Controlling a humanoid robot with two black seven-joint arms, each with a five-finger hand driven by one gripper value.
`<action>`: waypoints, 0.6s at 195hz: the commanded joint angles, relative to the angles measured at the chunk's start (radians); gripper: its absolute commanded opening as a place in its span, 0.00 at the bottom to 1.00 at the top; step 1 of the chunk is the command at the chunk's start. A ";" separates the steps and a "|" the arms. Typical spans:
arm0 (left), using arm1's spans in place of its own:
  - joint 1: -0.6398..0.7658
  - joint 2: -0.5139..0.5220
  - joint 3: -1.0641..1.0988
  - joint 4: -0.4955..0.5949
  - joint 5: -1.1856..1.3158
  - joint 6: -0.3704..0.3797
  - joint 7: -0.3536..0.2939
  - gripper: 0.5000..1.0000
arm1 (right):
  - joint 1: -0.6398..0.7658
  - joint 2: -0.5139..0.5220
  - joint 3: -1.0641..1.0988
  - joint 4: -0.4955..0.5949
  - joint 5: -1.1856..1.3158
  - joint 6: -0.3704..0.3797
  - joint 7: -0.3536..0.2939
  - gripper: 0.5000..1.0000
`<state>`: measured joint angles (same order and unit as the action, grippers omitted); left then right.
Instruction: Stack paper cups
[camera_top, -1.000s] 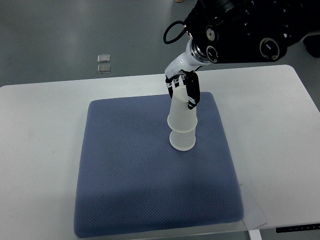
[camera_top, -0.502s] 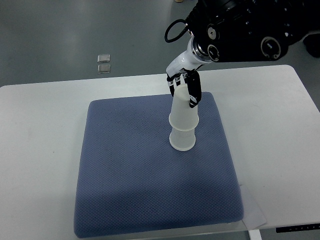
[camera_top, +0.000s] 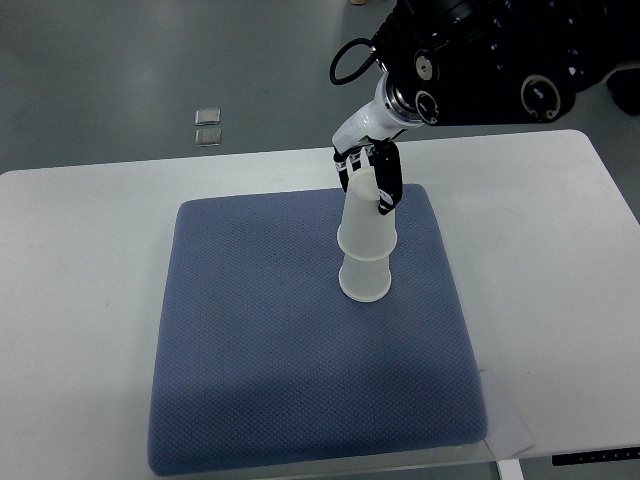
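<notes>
Two white paper cups stand upside down on the blue mat (camera_top: 260, 340), one over the other. The lower cup (camera_top: 364, 281) rests on the mat right of its centre. The upper cup (camera_top: 366, 225) sits over it, leaning slightly. My right hand (camera_top: 367, 178) reaches down from the dark arm (camera_top: 480, 70) at the top right. Its black fingers (camera_top: 388, 185) are curled around the narrow top end of the upper cup. The left arm does not show.
The mat lies on a white table (camera_top: 80, 300), whose near edge runs along the bottom right. Two small clear squares (camera_top: 208, 126) lie on the grey floor beyond the table's far edge.
The upper cup and the hand have shifted very slightly up and to the right; otherwise the scene is the same.
</notes>
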<state>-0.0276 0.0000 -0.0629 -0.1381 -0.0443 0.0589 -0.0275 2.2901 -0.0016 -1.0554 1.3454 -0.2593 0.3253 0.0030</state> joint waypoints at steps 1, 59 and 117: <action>0.000 0.000 0.000 0.000 0.000 -0.001 0.000 1.00 | -0.006 0.000 0.000 0.000 0.000 -0.006 0.002 0.56; 0.000 0.000 0.000 0.000 0.000 -0.001 0.000 1.00 | -0.011 0.000 0.000 0.001 0.000 -0.009 0.000 0.68; 0.000 0.000 0.000 0.000 0.000 -0.001 0.000 1.00 | -0.003 -0.002 0.000 0.000 0.000 -0.005 0.000 0.70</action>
<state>-0.0276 0.0000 -0.0629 -0.1381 -0.0443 0.0588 -0.0276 2.2798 -0.0015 -1.0553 1.3464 -0.2593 0.3178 0.0030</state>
